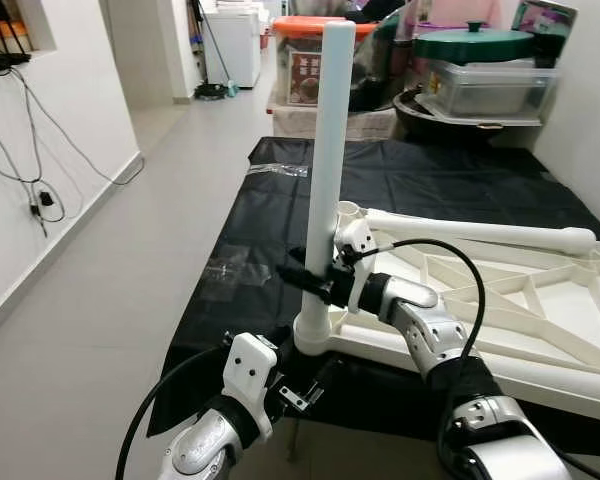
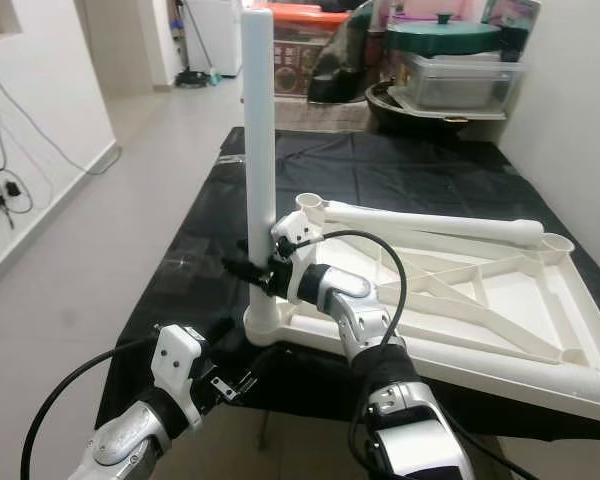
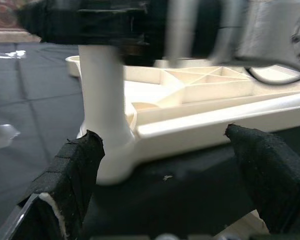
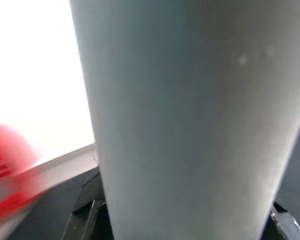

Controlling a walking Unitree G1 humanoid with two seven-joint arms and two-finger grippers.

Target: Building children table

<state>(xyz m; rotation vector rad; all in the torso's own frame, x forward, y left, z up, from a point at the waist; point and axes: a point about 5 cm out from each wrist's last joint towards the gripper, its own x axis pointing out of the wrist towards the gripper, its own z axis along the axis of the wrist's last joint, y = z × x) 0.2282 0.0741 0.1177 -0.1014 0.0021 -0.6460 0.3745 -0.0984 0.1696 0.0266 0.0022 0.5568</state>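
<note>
An upturned white plastic tabletop [image 2: 500, 300] lies ribbed side up on a black sheet [image 1: 420, 180] spread over a table, its near long edge running close to the sheet's near border. One white leg [image 1: 330, 150] stands upright in the socket [image 1: 312, 335] at the top's near left corner, right by the sheet's left edge. A second leg [image 2: 430, 222] lies flat along the far side of the top, one end touching the far left socket [image 2: 310, 205]. The right gripper [image 1: 315, 278] is clamped around the upright leg low down, just above the socket, its black fingers wrapping the tube; in its wrist view the leg's grey-white surface sits tight between the finger bases. The left gripper [image 3: 167, 165] hovers low just in front of that same corner with its padded fingers [image 3: 72, 175] spread apart, one toward the socket side and one further along the near edge, touching nothing as far as can be seen. Left of the sheet runs a broad strip of bare pale floor [image 1: 90, 300] up to a white wall [image 1: 40, 130] with dangling cables [image 1: 40, 195]. Beyond the sheet's far edge stand stacked storage boxes [image 1: 480, 85], an orange-lidded bin [image 1: 300, 65] and a green lid [image 1: 473, 42], closing that end. A crumpled clear plastic wrapper [image 1: 225, 270] lies on the sheet's left part.
</note>
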